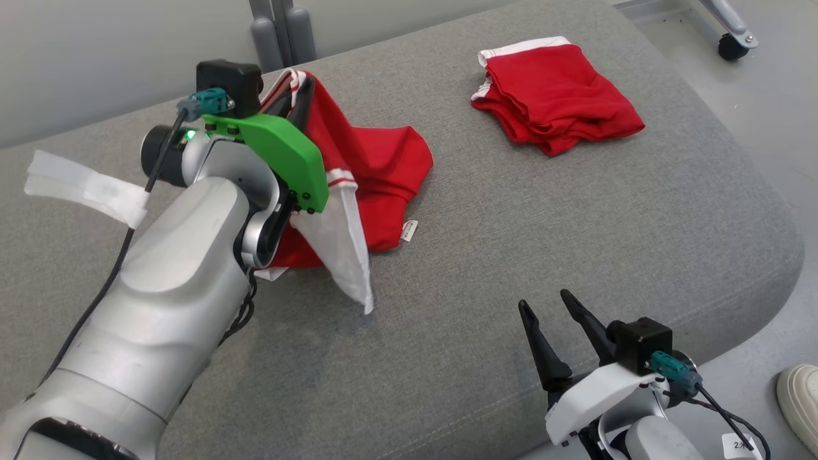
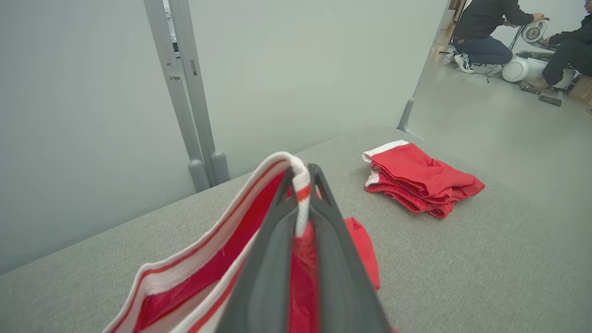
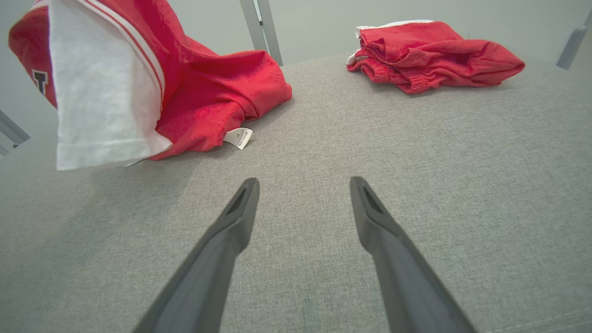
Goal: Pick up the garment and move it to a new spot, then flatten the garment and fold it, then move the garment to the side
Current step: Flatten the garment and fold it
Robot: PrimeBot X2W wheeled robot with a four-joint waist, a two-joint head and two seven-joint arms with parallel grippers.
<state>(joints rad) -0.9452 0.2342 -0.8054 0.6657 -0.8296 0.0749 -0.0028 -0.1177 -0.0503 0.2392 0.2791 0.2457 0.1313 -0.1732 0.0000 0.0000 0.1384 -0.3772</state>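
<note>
The garment (image 1: 377, 172) is a red shirt with white sleeves and red-striped white trim, bunched on the grey cushion (image 1: 511, 243) at the left. My left gripper (image 1: 300, 86) is shut on its striped collar edge and holds that part lifted; the wrist view shows the trim (image 2: 301, 185) pinched between the two dark fingers. A white sleeve (image 3: 101, 92) hangs down from the raised part, and the rest of the garment (image 3: 217, 97) lies on the cushion. At the near right my right gripper (image 1: 546, 306) stands open above bare cushion with nothing between its fingers (image 3: 240, 208).
A second red garment (image 1: 556, 96), folded, lies at the cushion's far right, also seen as a pile (image 2: 421, 178). A pale wall and metal post (image 2: 189, 92) back the cushion. White tape (image 1: 86, 185) sits on my left arm's cable. A shoe (image 1: 799, 396) and two people (image 2: 485, 32) are on the floor.
</note>
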